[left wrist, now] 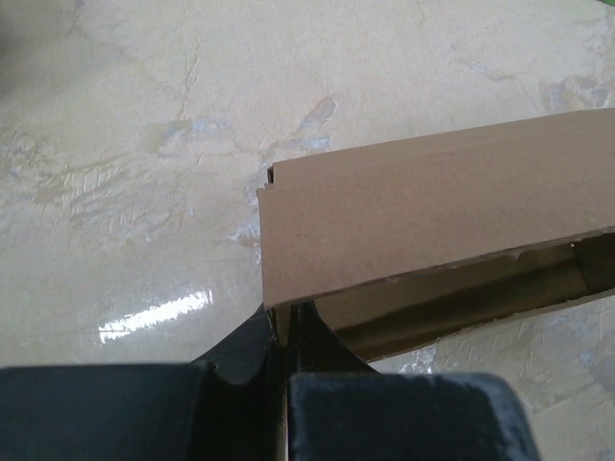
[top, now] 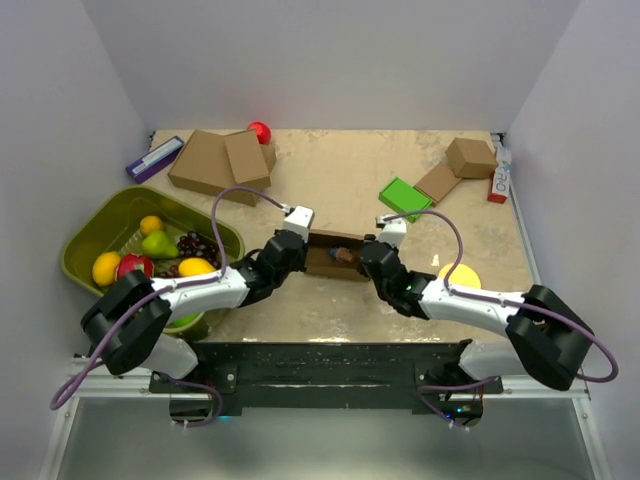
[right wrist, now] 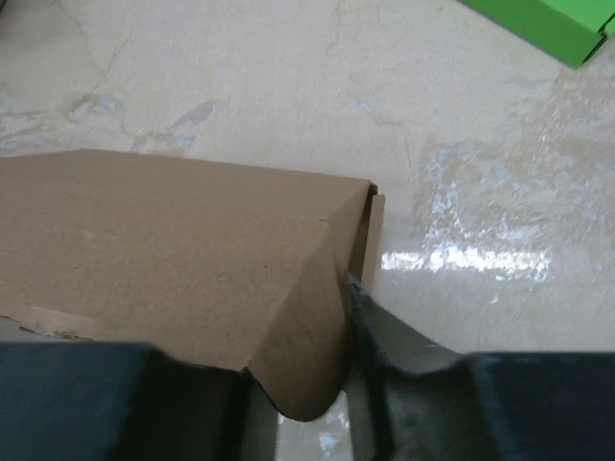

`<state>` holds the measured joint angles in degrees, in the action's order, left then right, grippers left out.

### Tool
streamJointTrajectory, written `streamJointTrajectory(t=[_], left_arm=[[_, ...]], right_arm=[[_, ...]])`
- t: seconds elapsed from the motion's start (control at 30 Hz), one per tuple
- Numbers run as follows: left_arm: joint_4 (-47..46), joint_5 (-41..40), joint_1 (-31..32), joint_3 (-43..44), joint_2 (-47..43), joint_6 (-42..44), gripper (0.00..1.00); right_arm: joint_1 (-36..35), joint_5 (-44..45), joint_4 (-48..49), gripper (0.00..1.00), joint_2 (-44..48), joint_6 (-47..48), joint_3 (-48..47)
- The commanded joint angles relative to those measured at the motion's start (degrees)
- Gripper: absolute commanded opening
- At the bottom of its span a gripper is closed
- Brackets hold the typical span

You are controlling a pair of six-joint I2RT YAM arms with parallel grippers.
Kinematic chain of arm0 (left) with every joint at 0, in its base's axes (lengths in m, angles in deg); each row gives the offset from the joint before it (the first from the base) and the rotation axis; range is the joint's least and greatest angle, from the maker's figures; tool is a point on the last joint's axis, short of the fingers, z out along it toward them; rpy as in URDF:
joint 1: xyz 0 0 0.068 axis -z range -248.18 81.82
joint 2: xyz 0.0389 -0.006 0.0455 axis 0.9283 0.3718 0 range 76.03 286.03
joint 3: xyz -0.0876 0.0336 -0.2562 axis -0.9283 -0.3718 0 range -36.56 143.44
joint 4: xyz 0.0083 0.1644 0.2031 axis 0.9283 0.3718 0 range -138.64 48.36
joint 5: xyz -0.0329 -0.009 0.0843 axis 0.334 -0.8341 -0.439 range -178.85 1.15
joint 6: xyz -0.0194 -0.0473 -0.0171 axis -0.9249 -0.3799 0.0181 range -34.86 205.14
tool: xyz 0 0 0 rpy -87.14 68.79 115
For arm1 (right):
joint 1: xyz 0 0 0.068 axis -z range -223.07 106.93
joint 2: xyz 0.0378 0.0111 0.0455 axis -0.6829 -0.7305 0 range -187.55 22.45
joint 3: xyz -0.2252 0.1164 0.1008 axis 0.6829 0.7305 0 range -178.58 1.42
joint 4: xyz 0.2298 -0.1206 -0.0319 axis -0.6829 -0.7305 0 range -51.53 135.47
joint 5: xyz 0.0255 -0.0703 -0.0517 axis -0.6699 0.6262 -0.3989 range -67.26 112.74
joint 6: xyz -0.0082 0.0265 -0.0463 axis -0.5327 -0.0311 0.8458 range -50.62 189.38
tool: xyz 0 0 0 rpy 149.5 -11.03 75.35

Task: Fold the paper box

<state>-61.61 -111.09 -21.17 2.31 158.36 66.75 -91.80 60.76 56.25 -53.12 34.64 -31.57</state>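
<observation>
- Brown corrugated cardboard fills both my wrist views: the paper box (top: 335,256) lies on the marble-patterned table (top: 340,180), near its front edge and between my two arms.
- My left gripper (left wrist: 286,338) is pressed together on the box's left end wall, with the thin cardboard pinched between its black fingers. An opening shows under the box's top panel.
- My right gripper (right wrist: 322,370) straddles the box's right corner. One finger (right wrist: 384,336) touches the end edge and the other is hidden behind a curled flap, but this claw is opening and stands loose.
- A flat green box (top: 404,197) lies just beyond the paper box's right end.
- An olive bowl (top: 100,228) of fruit sits well apart, to my left.
</observation>
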Motion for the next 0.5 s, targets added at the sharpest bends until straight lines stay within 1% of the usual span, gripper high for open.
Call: streamJointTrajectory(t=[0.0,0.03,0.07,0.13,0.17,0.23,0.27,0.33,0.37,0.43,0.47], left_arm=[[2.2,-3.1,1.4,-2.8,-0.1,1.1,0.00],[2.0,-3.3,1.8,-3.1,-0.1,1.2,0.00],[1.8,-3.6,1.9,-3.5,-0.1,1.2,0.00],[1.6,-4.3,2.5,-3.9,-0.2,1.2,0.00],[1.4,-4.5,2.7,-4.2,-0.4,1.3,0.00],[1.2,-4.6,3.5,-4.4,-0.6,1.3,0.00],[0.9,-4.6,3.7,-4.5,-0.7,1.4,0.00],[0.9,-4.8,4.2,-4.4,-0.7,1.4,0.00],[1.0,-4.8,4.3,-4.3,-0.6,1.4,0.00],[1.1,-4.5,4.5,-4.3,-0.7,1.3,0.00],[1.2,-4.5,4.6,-4.3,-0.9,1.3,0.00]], right_arm=[[-1.9,1.4,-4.1,0.40,3.2,-5.2,0.6],[-2.2,1.4,-4.9,0.43,4.8,-6.1,0.8],[-2.2,1.4,-6.5,0.52,5.5,-6.5,0.8],[-2.3,0.8,-8.2,0.59,8.3,-7.4,0.7],[-2.3,0.7,-10.0,0.67,9.3,-7.7,0.7],[-2.3,0.0,-12.1,0.75,11.3,-7.9,0.1],[-2.4,-0.9,-14.5,0.83,13.1,-8.0,-0.1],[-2.4,-1.9,-17.4,0.86,14.7,-7.9,-1.5],[-2.4,-2.6,-20.3,0.88,16.9,-8.0,-1.9],[-2.4,-3.1,-22.7,0.88,19.9,-8.1,-2.9],[-2.4,-3.6,-24.4,0.88,23.2,-7.9,-3.1]])
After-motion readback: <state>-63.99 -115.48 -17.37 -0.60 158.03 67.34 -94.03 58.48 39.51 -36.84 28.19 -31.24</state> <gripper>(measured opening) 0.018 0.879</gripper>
